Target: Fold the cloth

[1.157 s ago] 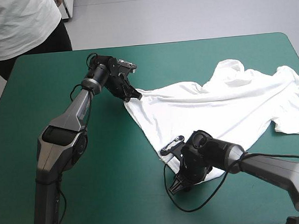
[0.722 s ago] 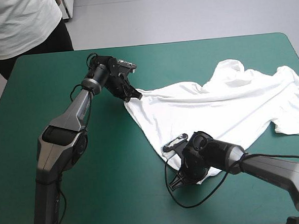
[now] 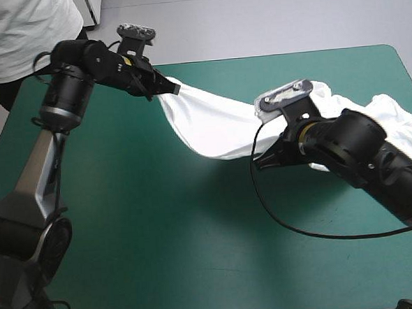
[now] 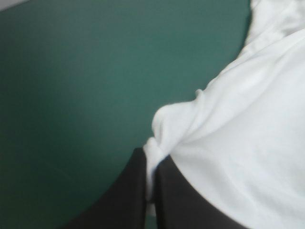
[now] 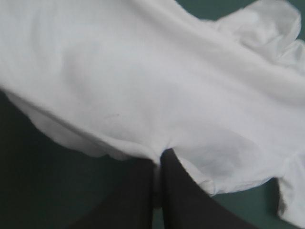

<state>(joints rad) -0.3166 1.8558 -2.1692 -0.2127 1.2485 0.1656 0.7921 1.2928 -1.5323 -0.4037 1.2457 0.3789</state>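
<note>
The white T-shirt (image 3: 214,122) hangs stretched between my two grippers above the teal-green table, sagging in the middle; its far part lies bunched at the table's right side (image 3: 400,118). My left gripper (image 3: 173,89) is shut on one corner of the T-shirt, raised near the table's far edge. In the left wrist view the cloth (image 4: 238,124) is pinched between the black fingers (image 4: 128,191). My right gripper (image 3: 262,159) is shut on the T-shirt's lower hem near the table's middle. In the right wrist view the white fabric (image 5: 157,86) spreads ahead of the closed fingers (image 5: 181,195).
The teal-green cover (image 3: 154,228) lies bare across the near and left parts of the table. A person in a white top (image 3: 17,33) stands beyond the far left corner. The rest of the shirt fills the right side up to the table's right edge.
My right gripper shut on the hem and lifted it up toward the table's middle. My left gripper rose and moved toward the far edge, pulling the T-shirt off the table.
</note>
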